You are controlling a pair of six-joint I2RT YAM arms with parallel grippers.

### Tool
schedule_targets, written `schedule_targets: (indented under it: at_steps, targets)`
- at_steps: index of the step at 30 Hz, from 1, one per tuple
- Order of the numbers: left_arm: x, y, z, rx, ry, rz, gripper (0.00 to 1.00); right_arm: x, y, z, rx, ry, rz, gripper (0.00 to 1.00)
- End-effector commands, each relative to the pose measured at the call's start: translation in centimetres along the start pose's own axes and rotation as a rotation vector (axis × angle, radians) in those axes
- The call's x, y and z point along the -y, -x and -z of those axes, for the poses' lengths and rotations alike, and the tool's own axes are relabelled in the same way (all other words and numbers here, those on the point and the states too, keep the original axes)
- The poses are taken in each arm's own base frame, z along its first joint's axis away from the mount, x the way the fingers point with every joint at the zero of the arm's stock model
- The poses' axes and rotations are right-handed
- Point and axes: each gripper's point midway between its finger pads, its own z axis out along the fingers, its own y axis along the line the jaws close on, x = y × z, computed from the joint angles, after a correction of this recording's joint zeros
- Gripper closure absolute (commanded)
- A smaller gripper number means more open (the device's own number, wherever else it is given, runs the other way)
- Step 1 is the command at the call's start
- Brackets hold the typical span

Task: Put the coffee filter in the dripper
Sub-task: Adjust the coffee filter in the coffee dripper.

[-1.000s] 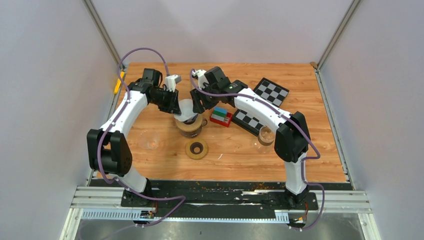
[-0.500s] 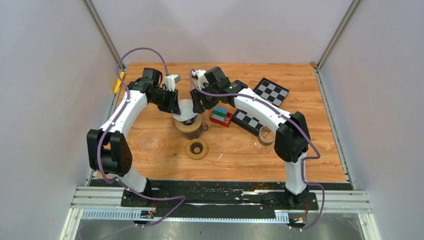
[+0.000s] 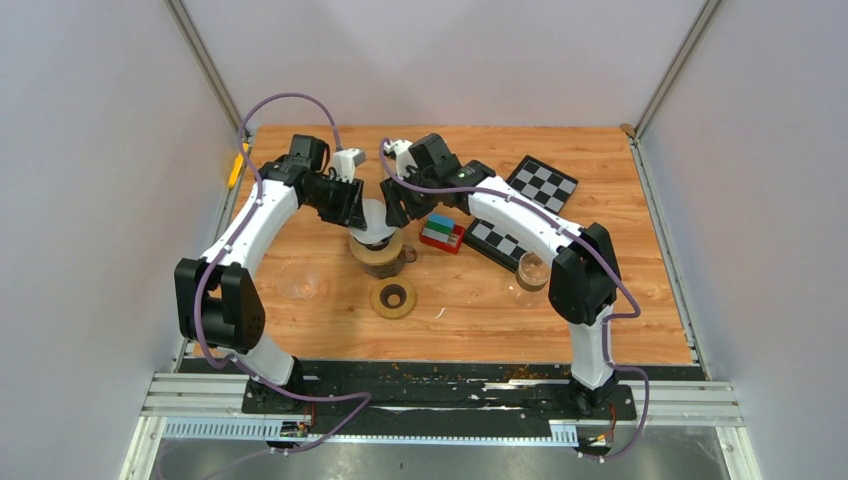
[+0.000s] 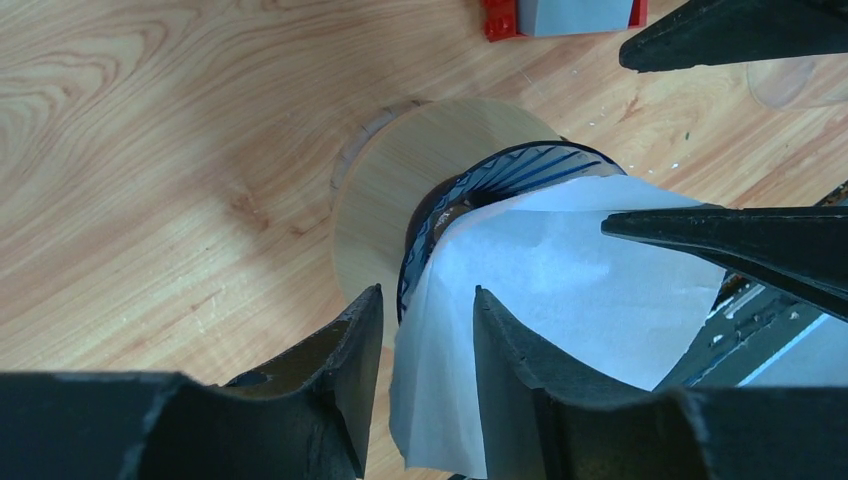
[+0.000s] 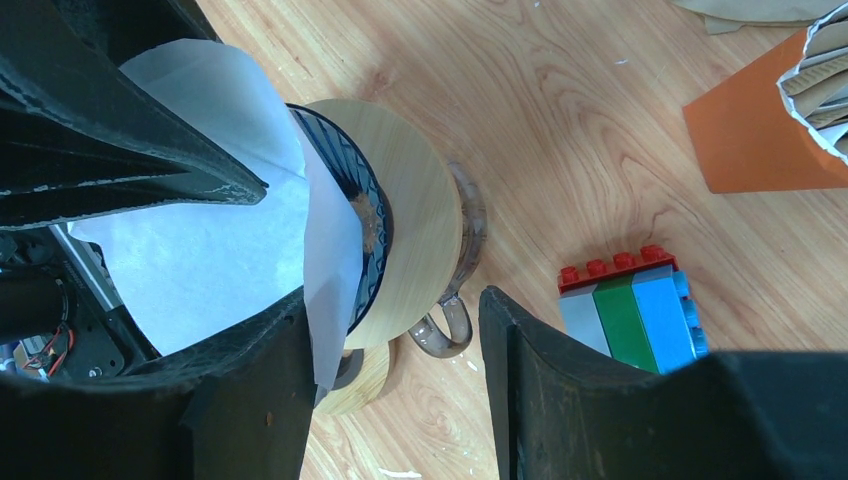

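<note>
The white paper coffee filter [image 3: 374, 221] sits opened out in the blue ribbed dripper [image 3: 378, 246], which has a wooden collar and stands on a glass server. My left gripper [image 3: 357, 212] is at the filter's left side. In the left wrist view its jaws [image 4: 428, 292] are apart, with the filter's edge [image 4: 560, 290] loose between them. My right gripper [image 3: 393, 212] is at the filter's right side. In the right wrist view it is half open [image 5: 395, 300] around the wooden collar [image 5: 420, 230], one finger beside the filter [image 5: 220, 240].
A red, green and blue brick block [image 3: 441, 233] lies just right of the dripper. Two checkerboard plates [image 3: 543, 182] and a glass cup [image 3: 531, 270] are further right. A wooden ring [image 3: 393, 298] lies in front. An orange filter box [image 5: 760, 130] shows in the right wrist view.
My left gripper has edged a little to the right, closer over the dripper. The filter and the right gripper have barely moved.
</note>
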Motion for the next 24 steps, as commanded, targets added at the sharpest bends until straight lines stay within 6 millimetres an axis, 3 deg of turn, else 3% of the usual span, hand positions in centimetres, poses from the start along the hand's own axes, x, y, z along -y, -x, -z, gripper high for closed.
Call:
schedule_targets:
  at_steps: [1,24]
  targets:
    - [0.3,1.0,0.8,0.040,0.019,-0.037,0.53,0.1,0.4,-0.4,0.024,0.009,0.012,0.43]
    - [-0.4,-1.1,-0.7,-0.014,0.039,-0.059,0.50,0.1,-1.8,-2.5,-0.037,0.012,0.010,0.44]
